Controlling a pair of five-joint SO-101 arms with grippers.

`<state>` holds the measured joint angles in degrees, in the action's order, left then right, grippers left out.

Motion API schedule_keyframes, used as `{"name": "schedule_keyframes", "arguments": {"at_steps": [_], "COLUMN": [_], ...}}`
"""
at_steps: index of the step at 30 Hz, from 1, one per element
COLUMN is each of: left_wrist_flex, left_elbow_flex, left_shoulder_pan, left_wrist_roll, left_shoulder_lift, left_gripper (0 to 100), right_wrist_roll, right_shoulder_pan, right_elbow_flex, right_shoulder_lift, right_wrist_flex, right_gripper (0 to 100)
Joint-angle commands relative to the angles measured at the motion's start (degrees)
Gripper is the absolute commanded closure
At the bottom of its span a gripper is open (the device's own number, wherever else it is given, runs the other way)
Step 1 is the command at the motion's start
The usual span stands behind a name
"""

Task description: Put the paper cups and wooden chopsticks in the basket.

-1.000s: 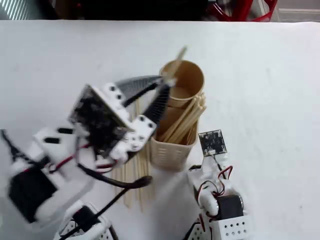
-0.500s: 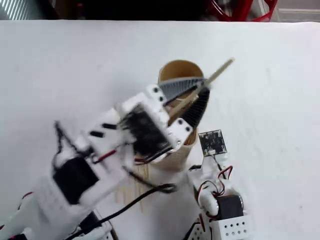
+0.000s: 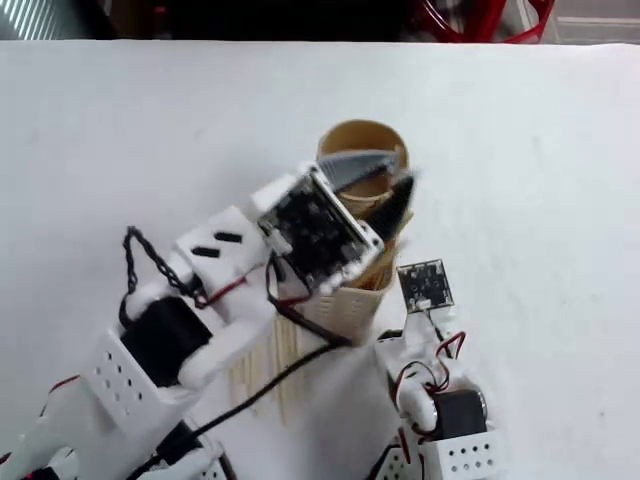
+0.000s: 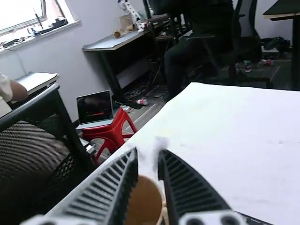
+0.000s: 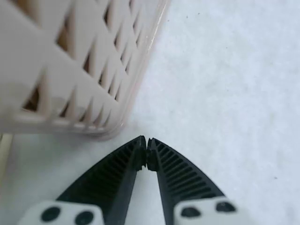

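- Right gripper [image 5: 146, 152] is sitting low at the bottom right of the high view, clenched with its tips touching and nothing between them. It is hovering just over the white table [image 3: 520, 150], close to the foot of the basket [image 5: 70, 79].
- Loose wooden chopsticks [image 3: 255, 372] are lying on the table at lower centre, just outside the basket and partly under the left arm and its cable.
- The cream lattice basket [image 3: 340, 305] is standing upright at centre frame. A bundle of chopsticks [image 3: 387, 260] is leaning inside it, against the side nearer the right arm.
- A brown paper cup [image 3: 362, 140] is standing in the basket's far part, mouth up. Whether more cups are nested beneath it cannot be told.
- Left gripper [image 3: 378, 183] is hanging over the cup's rim, released. The left wrist view shows its fingers [image 4: 147, 154] slightly apart and grasping nothing, with the cup [image 4: 144, 206] directly below.
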<state>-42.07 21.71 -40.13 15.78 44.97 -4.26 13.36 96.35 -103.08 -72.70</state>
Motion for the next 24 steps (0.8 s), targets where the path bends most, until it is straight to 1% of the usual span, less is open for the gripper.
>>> {"name": "schedule_keyframes", "arguments": {"at_steps": [1,3,5,7,10,12,13,15,17,18,21,24], "left_wrist_flex": [0.2,-1.8,-5.2,-9.4,-14.2,-12.8,-11.3,-6.7,-1.1,0.4,-3.6,-6.1], "left_elbow_flex": [-1.1,-3.0,-4.8,-5.5,-4.8,-0.1,3.5,11.9,18.6,19.5,16.4,13.6], "left_shoulder_pan": [4.9,10.4,19.1,30.5,48.8,57.5,58.7,58.5,55.5,54.0,49.4,45.4], "left_wrist_roll": [0.4,-0.9,-6.6,-12.7,-18.6,-20.2,-19.3,-15.6,-14.5,-14.2,-8.8,-8.0], "left_shoulder_lift": [0.0,0.0,0.0,0.0,-0.5,-1.4,-2.8,-7.3,-13.8,-17.5,-27.0,-34.0], "left_gripper": [91,91,91,91,91,90,90,90,90,90,90,90], "right_wrist_roll": [-0.1,-0.1,-0.1,-0.1,-0.1,-0.1,-0.1,-0.1,-0.1,-0.1,-0.1,-0.1], "right_shoulder_pan": [-0.2,-0.1,-0.1,-0.1,-0.1,-0.1,-0.1,-0.1,-0.2,-0.2,-0.2,-0.2], "right_elbow_flex": [0.5,0.5,0.5,0.5,0.5,0.5,0.5,0.5,0.5,0.5,0.5,0.5], "right_shoulder_lift": [-0.4,-0.4,-0.4,-0.4,-0.4,-0.4,-0.4,-0.4,-0.4,-0.4,-0.4,-0.4], "right_wrist_flex": [-0.2,-0.2,-0.2,-0.2,-0.2,-0.2,-0.2,-0.2,-0.2,-0.2,-0.2,-0.2], "right_gripper": [97.9,97.9,97.9,97.9,97.9,97.9,97.9,97.9,97.9,97.9,97.9,97.9]}}
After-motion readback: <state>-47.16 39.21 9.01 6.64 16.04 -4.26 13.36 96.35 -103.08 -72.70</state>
